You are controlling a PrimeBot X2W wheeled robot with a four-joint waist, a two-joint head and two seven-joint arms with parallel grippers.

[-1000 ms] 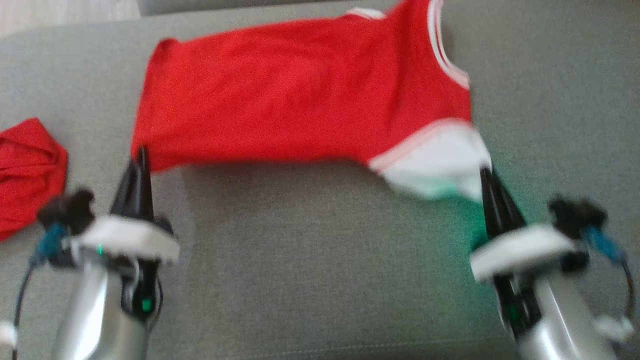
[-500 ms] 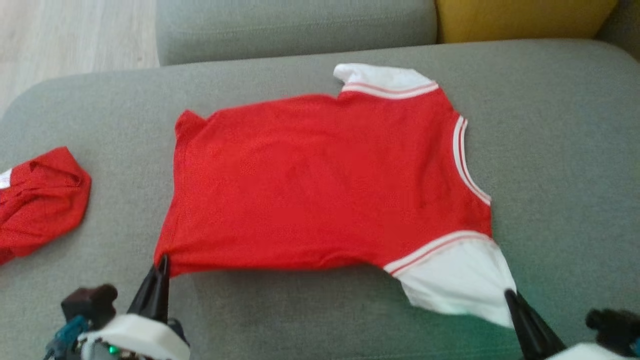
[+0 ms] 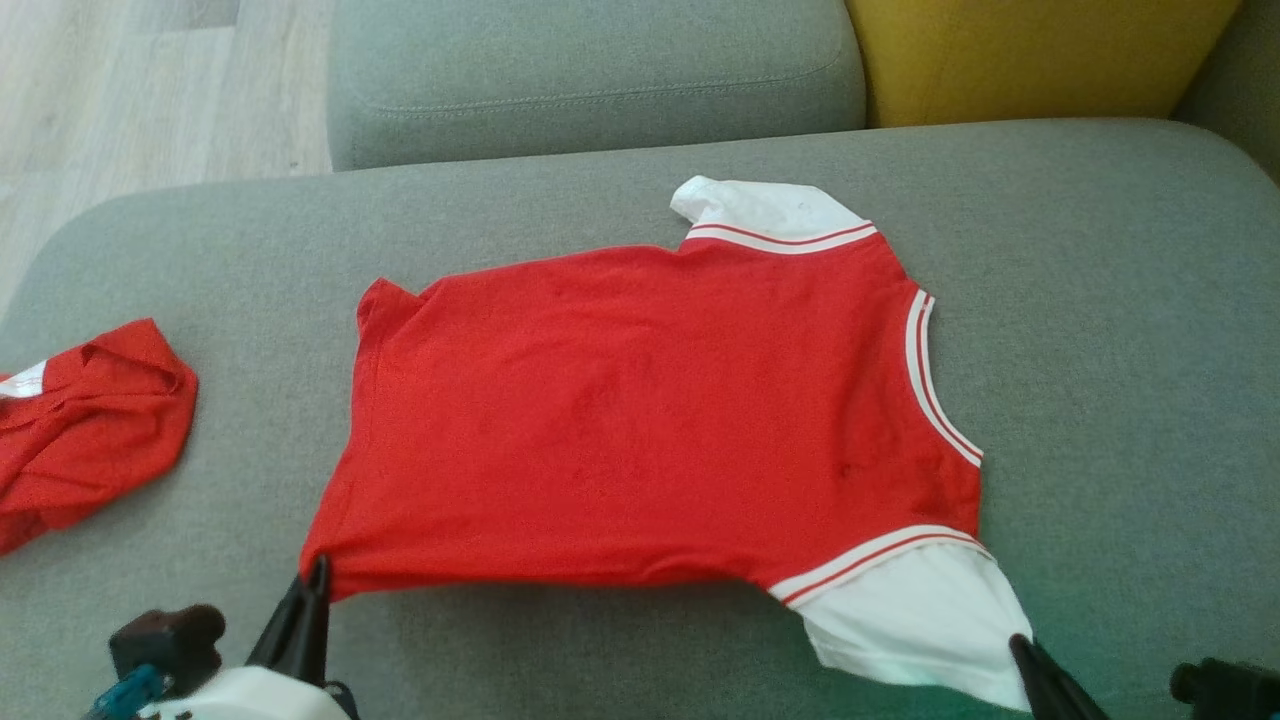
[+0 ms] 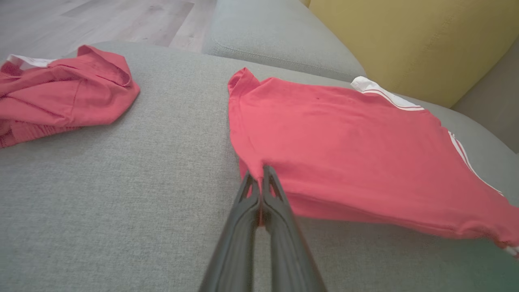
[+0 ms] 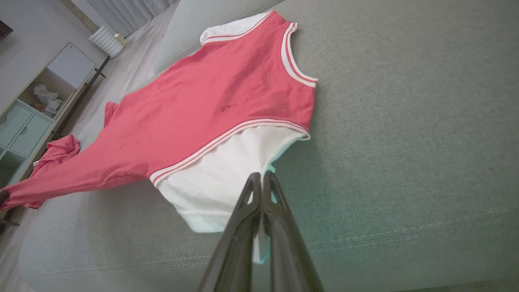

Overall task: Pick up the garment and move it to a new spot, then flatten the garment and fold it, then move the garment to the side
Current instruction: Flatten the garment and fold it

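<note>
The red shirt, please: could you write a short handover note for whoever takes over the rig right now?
Left gripper: jaws shut on the near hem corner of the red shirt.
Right gripper: jaws shut on its near white sleeve.
The shirt lies spread across the grey sofa seat, near edge held slightly up. Another red garment lies crumpled to the left.
Done: shirt picked up and laid out. Left: release, smooth, fold, move aside.

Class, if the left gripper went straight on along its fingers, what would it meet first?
The red shirt: the left gripper pinches its corner, so it would probably push straight into that cloth.
</note>
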